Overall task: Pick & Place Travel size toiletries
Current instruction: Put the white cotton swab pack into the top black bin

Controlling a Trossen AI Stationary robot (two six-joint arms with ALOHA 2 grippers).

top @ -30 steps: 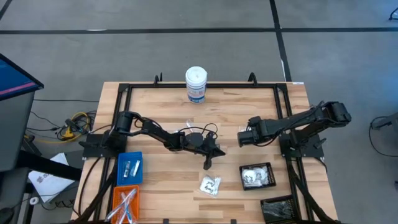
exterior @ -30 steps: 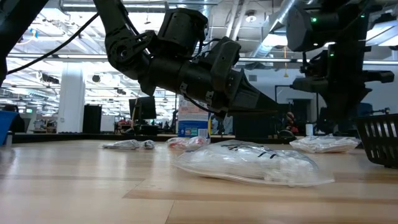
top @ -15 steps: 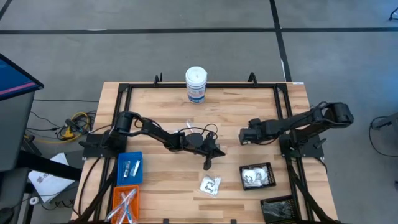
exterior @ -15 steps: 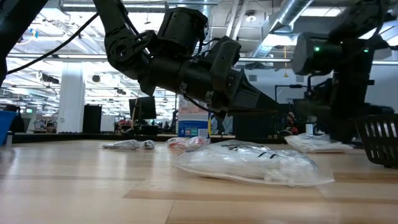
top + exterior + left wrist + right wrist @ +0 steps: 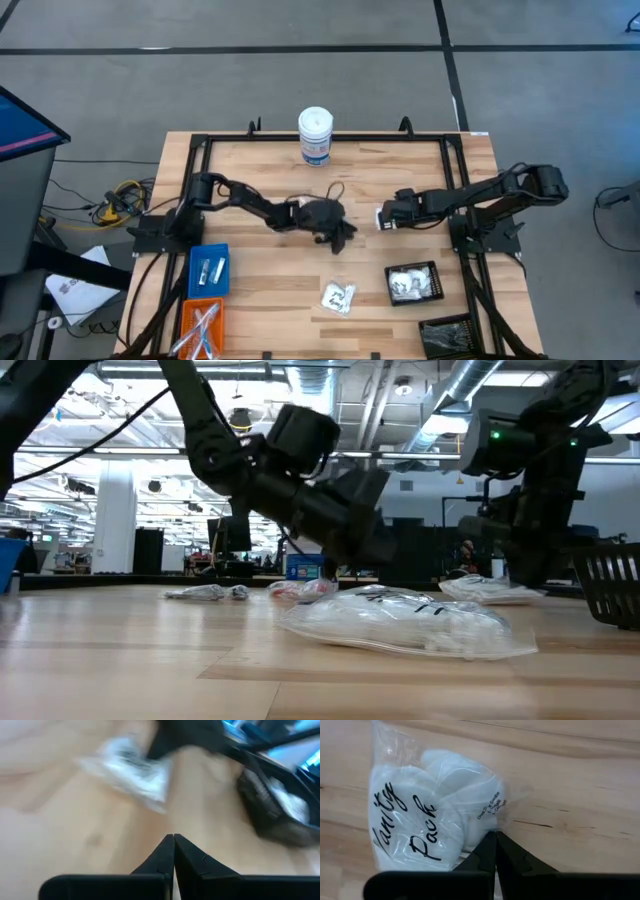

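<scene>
Both arms were stretched toward the table (image 5: 270,275) centre, the left gripper (image 5: 343,238) and right gripper (image 5: 382,217) closed, apart.
</scene>
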